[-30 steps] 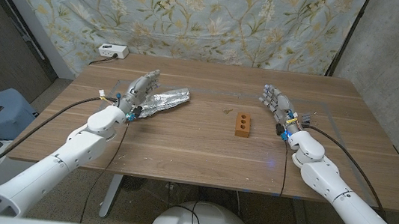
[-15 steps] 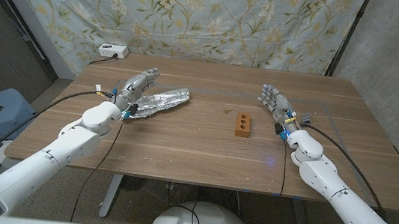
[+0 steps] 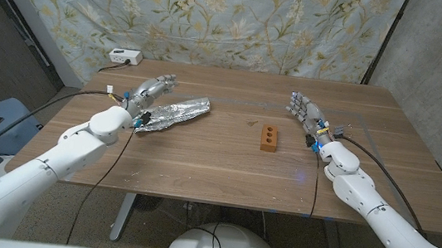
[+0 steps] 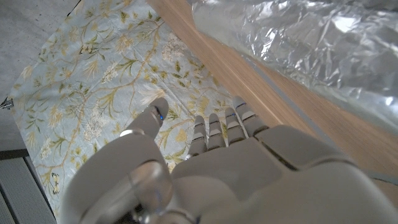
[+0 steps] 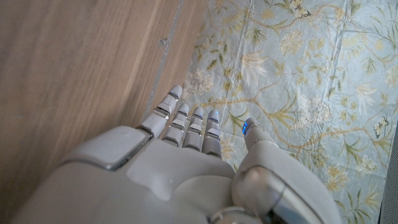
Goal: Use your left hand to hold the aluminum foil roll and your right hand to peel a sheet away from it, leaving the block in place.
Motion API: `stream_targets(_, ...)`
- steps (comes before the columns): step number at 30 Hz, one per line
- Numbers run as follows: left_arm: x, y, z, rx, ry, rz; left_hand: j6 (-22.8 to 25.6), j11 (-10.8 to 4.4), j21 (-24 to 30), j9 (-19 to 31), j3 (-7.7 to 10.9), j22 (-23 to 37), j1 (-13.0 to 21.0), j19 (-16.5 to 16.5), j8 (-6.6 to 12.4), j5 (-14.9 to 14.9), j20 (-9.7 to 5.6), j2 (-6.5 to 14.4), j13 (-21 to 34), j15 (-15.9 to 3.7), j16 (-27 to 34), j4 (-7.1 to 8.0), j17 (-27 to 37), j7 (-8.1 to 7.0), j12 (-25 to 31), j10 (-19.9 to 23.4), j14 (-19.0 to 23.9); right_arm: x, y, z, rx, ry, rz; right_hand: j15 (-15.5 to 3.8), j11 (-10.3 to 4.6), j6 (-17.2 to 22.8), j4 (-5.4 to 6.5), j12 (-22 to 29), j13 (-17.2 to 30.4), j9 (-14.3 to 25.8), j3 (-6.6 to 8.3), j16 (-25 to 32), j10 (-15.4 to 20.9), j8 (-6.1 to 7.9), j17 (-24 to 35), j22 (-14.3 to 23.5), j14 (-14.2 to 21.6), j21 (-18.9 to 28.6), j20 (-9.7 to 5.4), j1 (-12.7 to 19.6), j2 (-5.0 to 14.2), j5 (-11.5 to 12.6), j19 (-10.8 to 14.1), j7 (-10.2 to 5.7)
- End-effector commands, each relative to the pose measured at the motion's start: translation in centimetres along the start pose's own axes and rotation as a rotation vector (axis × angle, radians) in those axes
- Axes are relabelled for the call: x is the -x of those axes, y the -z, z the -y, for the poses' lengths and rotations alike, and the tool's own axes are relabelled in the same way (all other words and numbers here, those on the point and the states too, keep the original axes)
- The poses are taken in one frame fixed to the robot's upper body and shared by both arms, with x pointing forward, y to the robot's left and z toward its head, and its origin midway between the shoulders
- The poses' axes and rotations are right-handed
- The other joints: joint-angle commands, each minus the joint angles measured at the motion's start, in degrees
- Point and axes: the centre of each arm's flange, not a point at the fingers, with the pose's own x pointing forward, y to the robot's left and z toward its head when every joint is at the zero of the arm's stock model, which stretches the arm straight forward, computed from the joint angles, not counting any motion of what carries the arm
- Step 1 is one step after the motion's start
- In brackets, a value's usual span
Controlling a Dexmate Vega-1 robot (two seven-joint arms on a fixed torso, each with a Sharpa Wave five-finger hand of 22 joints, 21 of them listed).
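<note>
Arms reach in from the near edge of the wooden table (image 3: 200, 163). Left hand (image 3: 148, 92) holds nothing, its fingers (image 4: 217, 127) stretched out and a little apart, just beside the foil roll (image 3: 174, 112). That roll is shiny, silver and very crinkled, lying on its side. Right hand (image 3: 306, 113) is empty too, fingers (image 5: 186, 121) straight and close together. Beside them, apart, sits the small brown block (image 3: 269, 137) with holes. Farther back hangs a flowery cloth (image 3: 217, 15).

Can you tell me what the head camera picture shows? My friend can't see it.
A crinkly aluminum foil roll lies on a wooden table, with the left robot hand right beside it, fingers stretched out. A small brown block sits mid-table, and the right robot hand waits open nearby.
</note>
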Motion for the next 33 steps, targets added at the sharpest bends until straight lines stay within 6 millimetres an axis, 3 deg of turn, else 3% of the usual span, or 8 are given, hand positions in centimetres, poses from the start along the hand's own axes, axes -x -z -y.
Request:
stream_targets(1,-0.2,-2.4,-0.4,-0.183,-0.032,-0.026,1.02,-0.1,0.29,0.18,-0.29,0.19,1.32,0.9,0.31,0.64,0.08,-0.3,0.21,0.0,0.51,-0.23,0.3,0.07,0.71,1.32,1.26,-0.7,0.0,0.7,0.006,-0.014,-0.008,-1.01,-0.33,0.55,-0.16,0.18,0.15,0.24,0.09,0.43,0.1,0.32,0.02,0.29,-0.34,-0.2,-1.54,0.58,0.09,0.1,0.75,0.16)
stream_targets(14,0.0,-3.0,-0.7,-0.289,-0.057,-0.102,1.33,-0.39,0.08,0.19,-1.71,0.28,2.28,1.25,0.01,1.12,0.67,-2.05,0.51,0.21,0.44,-0.07,0.43,1.53,1.2,2.87,2.18,-0.8,-0.2,1.3,0.014,-0.028,-0.005,-1.02,-0.27,0.5,-0.31,0.16,0.13,0.24,0.05,0.51,0.0,0.29,-0.04,0.3,-0.42,-0.41,-1.58,0.6,0.14,0.05,0.82,0.17)
stream_targets(24,0.0,-4.5,-0.4,-0.427,-0.016,-0.177,1.57,-0.3,-0.18,0.22,-2.65,0.37,2.83,1.05,-0.1,1.28,0.97,-2.9,0.8,0.47,0.43,0.06,0.57,2.48,1.36,3.33,2.59,-0.3,-0.2,1.7,0.009,-0.024,-0.001,-0.91,-0.13,0.41,-0.39,0.11,0.12,0.24,-0.02,0.54,-0.15,0.25,-0.07,0.31,-0.54,-0.58,-1.55,0.57,0.15,0.01,0.84,0.22)
stream_targets(33,-0.4,-5.3,-0.1,-0.484,0.056,-0.232,-0.9,0.41,-1.35,0.29,-4.82,0.52,3.72,-1.01,-1.01,1.16,1.87,-4.68,1.52,1.77,-0.64,0.46,0.84,4.06,0.41,0.71,-0.03,0.4,0.1,1.9,0.001,-0.012,0.005,-0.69,-0.12,0.36,-0.46,0.09,0.11,0.24,-0.02,0.58,-0.27,0.23,-0.1,0.31,-0.63,-0.76,-1.6,0.58,0.24,0.0,0.8,0.27)
